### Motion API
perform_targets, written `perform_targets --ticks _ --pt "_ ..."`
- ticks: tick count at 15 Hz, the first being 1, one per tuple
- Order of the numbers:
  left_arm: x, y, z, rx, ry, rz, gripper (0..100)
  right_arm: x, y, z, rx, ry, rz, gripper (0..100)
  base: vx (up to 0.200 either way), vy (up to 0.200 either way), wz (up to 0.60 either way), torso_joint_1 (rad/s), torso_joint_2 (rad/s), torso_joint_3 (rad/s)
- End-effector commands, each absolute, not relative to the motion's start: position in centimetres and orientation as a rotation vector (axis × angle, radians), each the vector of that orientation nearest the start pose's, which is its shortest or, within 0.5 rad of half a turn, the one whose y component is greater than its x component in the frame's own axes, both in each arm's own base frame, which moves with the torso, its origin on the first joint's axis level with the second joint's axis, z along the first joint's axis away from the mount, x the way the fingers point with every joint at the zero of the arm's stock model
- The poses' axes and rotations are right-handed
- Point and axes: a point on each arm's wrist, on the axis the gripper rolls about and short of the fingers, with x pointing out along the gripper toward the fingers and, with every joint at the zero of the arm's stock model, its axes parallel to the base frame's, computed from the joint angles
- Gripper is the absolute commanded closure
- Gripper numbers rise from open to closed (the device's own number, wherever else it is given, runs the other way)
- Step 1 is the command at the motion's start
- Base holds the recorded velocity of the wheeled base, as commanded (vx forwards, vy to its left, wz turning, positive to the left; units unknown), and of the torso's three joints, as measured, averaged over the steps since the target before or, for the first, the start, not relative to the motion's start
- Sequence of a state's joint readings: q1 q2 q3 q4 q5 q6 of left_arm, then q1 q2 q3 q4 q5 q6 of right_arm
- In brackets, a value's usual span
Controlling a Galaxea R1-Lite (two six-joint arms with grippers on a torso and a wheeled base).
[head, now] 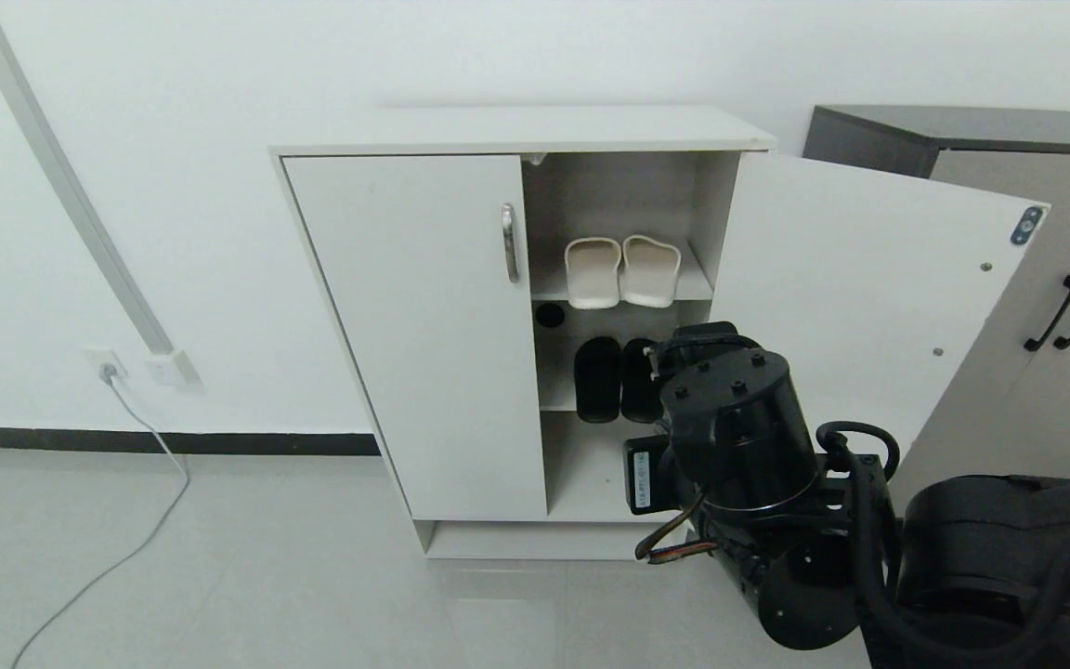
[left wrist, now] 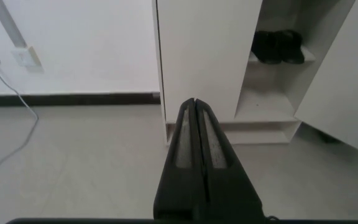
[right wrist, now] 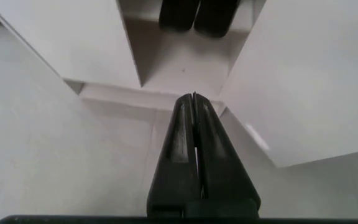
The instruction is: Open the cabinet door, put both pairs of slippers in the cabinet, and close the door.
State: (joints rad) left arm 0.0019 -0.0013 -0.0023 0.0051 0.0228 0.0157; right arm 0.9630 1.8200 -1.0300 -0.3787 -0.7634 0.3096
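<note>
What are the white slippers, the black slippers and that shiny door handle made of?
The white slippers look like foam or rubber: smooth, matte, with thick rounded edges. The black slippers look dull, maybe fabric or rubber; too dark to tell. The handle seems metal: silvery with bright glints. The cabinet looks like white laminated board, flat and smooth.

1. A white wooden two-door cabinet [head: 526,125] stands against the wall, its left door [head: 414,325] shut, with a silver metal bar handle [head: 509,243].
2. Its right door [head: 869,279] is swung wide open.
3. A pair of cream rubber slippers [head: 623,269] lies on the upper shelf, and a pair of black slippers [head: 605,379] on the shelf below.
4. The black right arm [head: 739,427] partly covers the black pair.
5. A grey cabinet with black handles [head: 1037,372] stands nearby.
</note>
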Motion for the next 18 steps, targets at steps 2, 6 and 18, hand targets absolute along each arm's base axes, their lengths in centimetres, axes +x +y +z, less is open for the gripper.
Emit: perform_targets --ticks 2,6,18 --pt "-2.29 0.05 7.53 0.015 0.005 0.025 100 20.7 26.87 18.07 -0.009 0.295 0.149 100 0.0 0.0 0.0 0.071 -0.49 -0.356" --pt "-2.29 0.05 7.53 0.015 0.005 0.025 100 20.74 26.84 18.07 -0.009 0.295 0.148 100 0.0 0.0 0.0 0.133 -0.46 -0.331" --pt "-2.29 0.05 7.53 0.015 0.005 0.025 100 20.7 26.78 18.13 -0.008 0.295 0.149 100 0.0 0.0 0.0 0.186 -0.5 -0.317"
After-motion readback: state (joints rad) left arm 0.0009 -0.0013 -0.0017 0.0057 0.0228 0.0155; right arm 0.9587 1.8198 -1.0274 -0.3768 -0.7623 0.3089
